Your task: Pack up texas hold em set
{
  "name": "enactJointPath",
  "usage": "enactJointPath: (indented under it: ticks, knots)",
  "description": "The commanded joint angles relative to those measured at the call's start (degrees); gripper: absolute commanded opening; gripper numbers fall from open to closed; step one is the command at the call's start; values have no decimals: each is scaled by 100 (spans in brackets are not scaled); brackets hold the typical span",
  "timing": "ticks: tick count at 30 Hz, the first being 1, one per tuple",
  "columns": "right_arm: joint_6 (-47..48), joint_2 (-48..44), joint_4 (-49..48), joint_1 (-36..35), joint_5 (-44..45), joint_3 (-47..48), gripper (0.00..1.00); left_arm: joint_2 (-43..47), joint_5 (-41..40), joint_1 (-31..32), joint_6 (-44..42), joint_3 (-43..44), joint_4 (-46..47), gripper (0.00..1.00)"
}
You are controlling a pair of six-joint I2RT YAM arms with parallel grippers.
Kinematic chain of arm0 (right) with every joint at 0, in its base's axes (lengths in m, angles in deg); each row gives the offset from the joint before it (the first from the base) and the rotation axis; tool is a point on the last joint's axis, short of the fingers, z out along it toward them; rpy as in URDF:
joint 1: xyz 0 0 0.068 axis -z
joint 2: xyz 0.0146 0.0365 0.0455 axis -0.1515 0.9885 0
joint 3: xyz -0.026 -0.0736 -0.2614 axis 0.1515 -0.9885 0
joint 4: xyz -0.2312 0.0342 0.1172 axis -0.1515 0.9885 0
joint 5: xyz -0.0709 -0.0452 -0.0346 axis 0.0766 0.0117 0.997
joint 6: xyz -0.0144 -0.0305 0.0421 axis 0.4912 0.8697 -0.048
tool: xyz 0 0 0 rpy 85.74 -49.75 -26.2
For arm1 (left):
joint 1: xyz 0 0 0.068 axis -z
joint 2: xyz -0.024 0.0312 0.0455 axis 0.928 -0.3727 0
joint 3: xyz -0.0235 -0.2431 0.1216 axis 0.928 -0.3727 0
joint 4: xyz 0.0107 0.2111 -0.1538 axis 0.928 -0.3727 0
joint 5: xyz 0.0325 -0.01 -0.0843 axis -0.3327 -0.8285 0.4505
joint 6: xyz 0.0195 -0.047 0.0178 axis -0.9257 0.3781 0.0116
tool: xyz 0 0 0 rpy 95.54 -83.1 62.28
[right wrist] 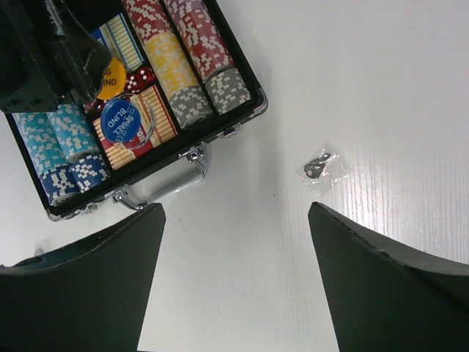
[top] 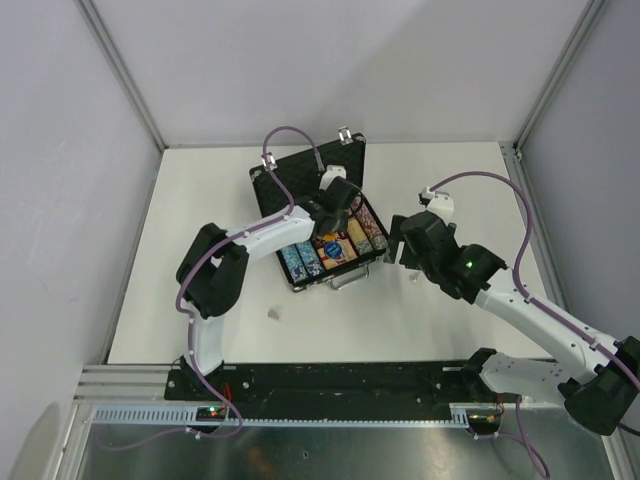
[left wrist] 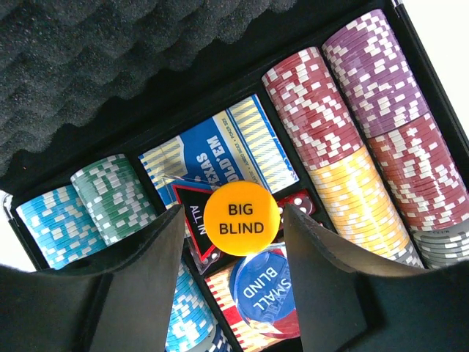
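We are hovering the left gripper [left wrist: 233, 211] over the open briefcase [top: 300, 177] in the middle of the tabletop [right wrist: 381, 73], its fingers parted on either side of the orange BIG BLIND button [left wrist: 242, 220], with a gap showing on one side. We are holding the right gripper [right wrist: 236, 209] wide open above the tabletop beside the briefcase, near a small plastic bag [right wrist: 320, 167]

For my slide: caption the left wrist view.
Left gripper open over the orange Big Blind button in the chip-filled, foam-lined case.
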Motion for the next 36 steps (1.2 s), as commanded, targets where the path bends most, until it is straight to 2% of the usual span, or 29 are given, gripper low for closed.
enactJointPath:
  ticks: [1, 6, 11, 18, 21, 27, 32, 36]
  knots:
    - [-34, -118, -91, -2, -26, -8, 86, 339, -207, -33, -148, 197, 87, 61]
    - [87, -48, -169, -280, 21, -8, 87, 1165, -329, -34, -50, -249, 85, 61]
    - [160, 211, -383, -877, 283, -6, 86, 2584, -661, -31, 91, -1087, 82, 63]
    - [546, 901, -1282, -1693, -5, 1, 72, 4730, -880, -27, 57, -2101, 53, 67]
    - [808, 1418, -1864, -2005, -448, 18, 69, 5323, -878, -32, -114, -2203, 19, 69]
    - [1057, 2757, -2321, -2486, -1134, 672, 65, 6202, -908, -29, -404, -2347, -52, 76]
    - [1151, 3579, -3204, -2577, -2667, 881, 74, 6637, -1044, -33, -475, -2455, -42, 77]
    - [1150, 4096, -3750, -2378, -3769, 925, 77, 6525, -1130, -33, -584, -2334, -40, 78]
